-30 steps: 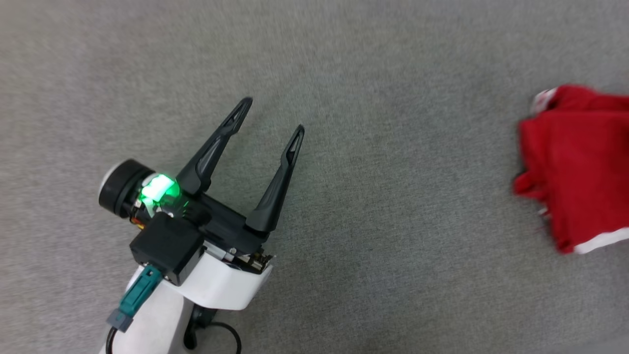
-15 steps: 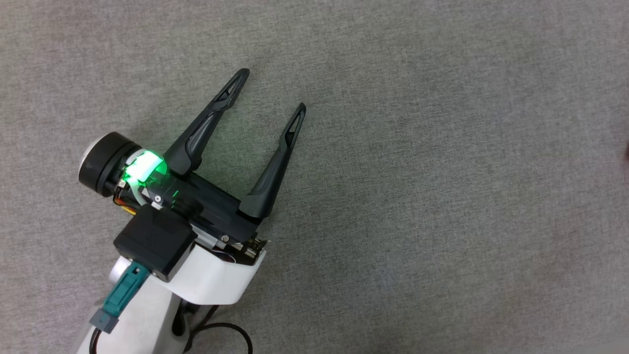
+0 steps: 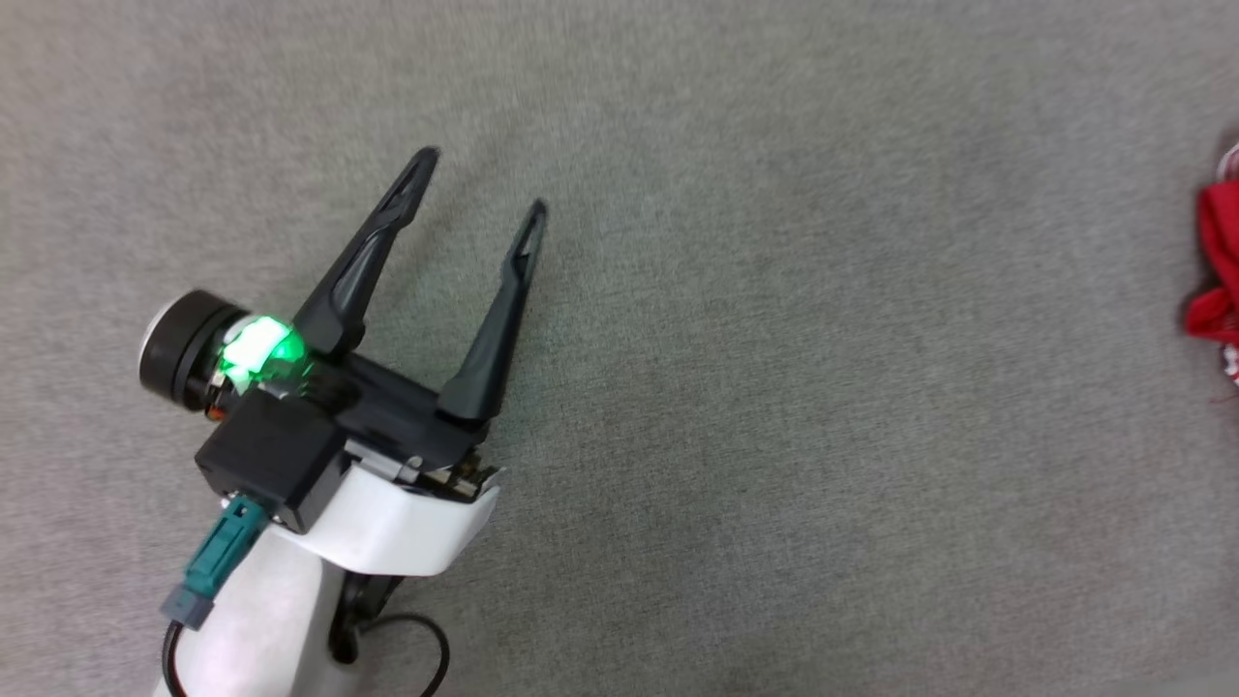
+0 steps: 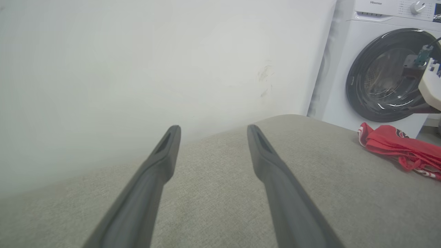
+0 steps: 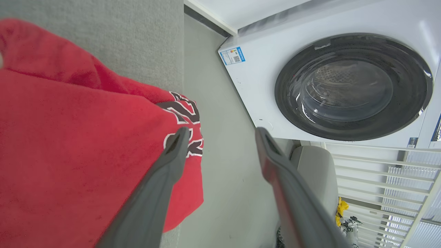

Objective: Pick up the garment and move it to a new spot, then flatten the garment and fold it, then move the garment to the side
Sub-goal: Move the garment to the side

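Garment [image 5: 69, 137] lies folded at the edge of the grey mat [image 3: 774, 387] just before the Hisense washing machine [image 4: 344, 69], its blue sticker [image 5: 232, 55] unreadable, right gripper [image 5: 222, 132] above garment, left gripper [image 3: 481, 180] farther from washer, both jaws spread, empty.

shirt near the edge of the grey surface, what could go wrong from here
1. The shirt has a corner hanging past the edge of the grey surface, over the floor; it might slide off.
2. The right end effector is open with one finger in front of the cloth; if they touch, pulling away could snag and drag it.
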